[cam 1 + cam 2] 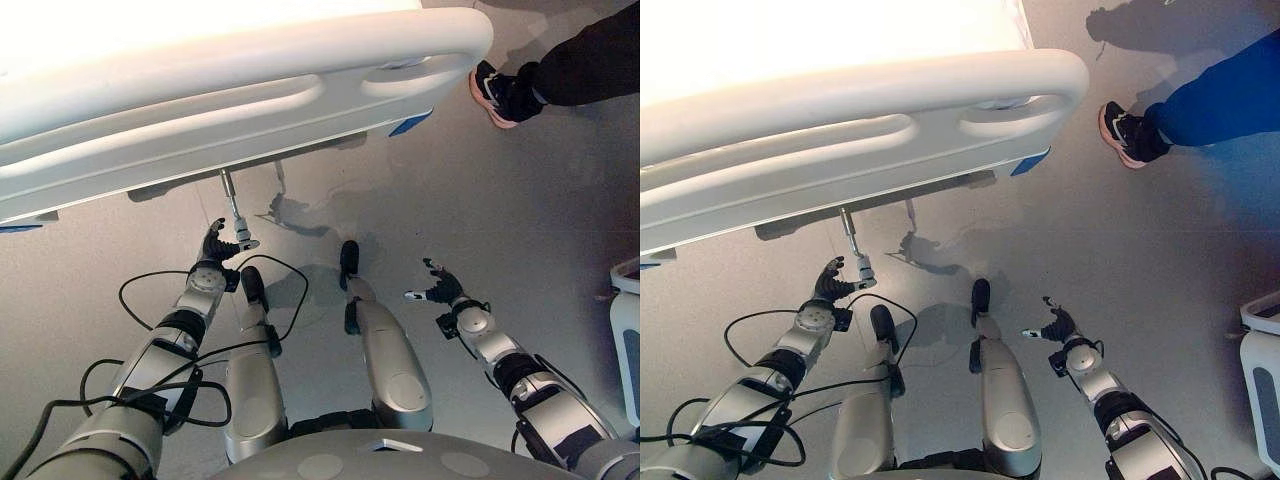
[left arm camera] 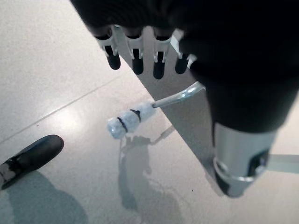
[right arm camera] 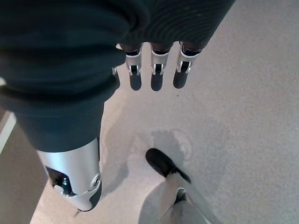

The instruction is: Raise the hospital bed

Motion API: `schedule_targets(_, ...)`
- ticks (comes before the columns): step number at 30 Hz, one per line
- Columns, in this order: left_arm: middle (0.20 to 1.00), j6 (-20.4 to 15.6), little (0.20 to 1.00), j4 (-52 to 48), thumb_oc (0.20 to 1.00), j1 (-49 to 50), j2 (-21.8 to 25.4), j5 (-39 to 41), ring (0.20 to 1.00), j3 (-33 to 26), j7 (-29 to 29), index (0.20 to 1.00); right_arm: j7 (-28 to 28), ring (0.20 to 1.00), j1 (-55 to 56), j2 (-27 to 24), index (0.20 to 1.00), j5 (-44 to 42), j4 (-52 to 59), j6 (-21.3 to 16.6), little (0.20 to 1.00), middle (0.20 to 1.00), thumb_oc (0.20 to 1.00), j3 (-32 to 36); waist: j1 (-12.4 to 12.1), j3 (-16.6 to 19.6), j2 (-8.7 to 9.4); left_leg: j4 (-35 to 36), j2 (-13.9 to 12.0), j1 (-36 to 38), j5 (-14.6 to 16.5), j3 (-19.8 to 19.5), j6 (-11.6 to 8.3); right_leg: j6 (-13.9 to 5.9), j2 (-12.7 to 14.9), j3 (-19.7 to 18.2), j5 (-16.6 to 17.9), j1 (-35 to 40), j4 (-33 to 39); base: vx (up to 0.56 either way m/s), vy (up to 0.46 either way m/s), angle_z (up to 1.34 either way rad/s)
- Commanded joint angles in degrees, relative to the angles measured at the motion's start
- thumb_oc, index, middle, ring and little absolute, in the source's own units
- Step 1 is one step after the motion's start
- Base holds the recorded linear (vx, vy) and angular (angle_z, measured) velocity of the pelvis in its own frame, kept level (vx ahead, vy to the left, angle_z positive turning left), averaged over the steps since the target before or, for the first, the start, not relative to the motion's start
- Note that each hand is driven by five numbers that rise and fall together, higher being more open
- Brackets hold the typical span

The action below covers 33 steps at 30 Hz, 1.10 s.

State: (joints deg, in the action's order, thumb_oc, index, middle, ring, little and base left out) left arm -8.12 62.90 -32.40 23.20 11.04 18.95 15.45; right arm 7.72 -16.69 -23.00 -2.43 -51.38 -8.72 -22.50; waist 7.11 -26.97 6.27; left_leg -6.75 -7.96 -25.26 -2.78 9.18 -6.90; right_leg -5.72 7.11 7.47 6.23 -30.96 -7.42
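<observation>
White plastic hospital bed footboard [image 1: 230, 100] along the grey floor's [image 1: 500, 220] far edge. Slim metal crank handle [image 1: 233, 215] with wrapped grip hanging below it. Left hand [image 1: 216, 243] just beside grip, fingers straight, apart. Right hand [image 1: 438, 290] spread wide, holding nothing. Person's dark shoe [image 1: 500, 92] at far right.

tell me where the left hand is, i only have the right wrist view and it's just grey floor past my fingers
Observer: The left hand, fingers straight, is beside the taped grip of the slim metal crank handle, not closed round it.
Operator: where does that crank come from
Observer: It hangs from under the white plastic bed footboard.
Operator: anyone nearby
Observer: A person's black shoe stands by the footboard's right corner.
</observation>
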Motion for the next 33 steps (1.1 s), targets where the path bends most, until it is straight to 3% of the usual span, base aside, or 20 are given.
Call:
schedule_targets(1, 1.000, -2.29, 1.000, 0.86, 1.000, -9.63, 8.99, 3.44, 1.000, -0.62, 3.90, 1.000, 2.39, 1.000, -1.14, -5.00, 1.000, -2.04, 7.54, -3.51, 1.000, 1.000, 1.000, -1.25, 1.50, -2.34, 3.06, -6.68, -0.16, -15.46, -2.25, -3.76, 0.18, -4.00, 1.83, 0.42, 0.27, -12.08, -7.83, -0.04, -0.027, 0.07)
schedule_targets(15, 1.000, -2.11, 1.000, -0.55, 1.000, -14.42, 12.16, 2.42, 1.000, 1.30, 5.91, 1.000, 3.84, 1.000, -3.47, -6.05, 1.000, -2.36, 12.32, -5.02, 1.000, 1.000, 1.000, -3.25, 2.03, -2.82, 3.53, -7.32, -0.07, -24.55, -3.43, -4.78, -0.34, -3.78, 2.22, 0.66, 1.02, -20.79, -8.65, -0.01, -0.011, 0.00)
schedule_targets(33, 1.000, -1.80, 1.000, -1.16, 1.000, -14.42, 11.78, 1.24, 1.000, 1.52, 6.39, 1.000, 3.69, 1.000, -3.38, -5.39, 1.000, -1.44, 11.92, -5.38, 1.000, 1.000, 1.000, -4.20, 1.49, -2.82, 3.08, -6.39, 0.40, -25.44, -4.35, -5.05, -0.77, -3.60, 2.47, 1.04, 0.98, -21.82, -8.47, 0.00, -0.001, 0.02)
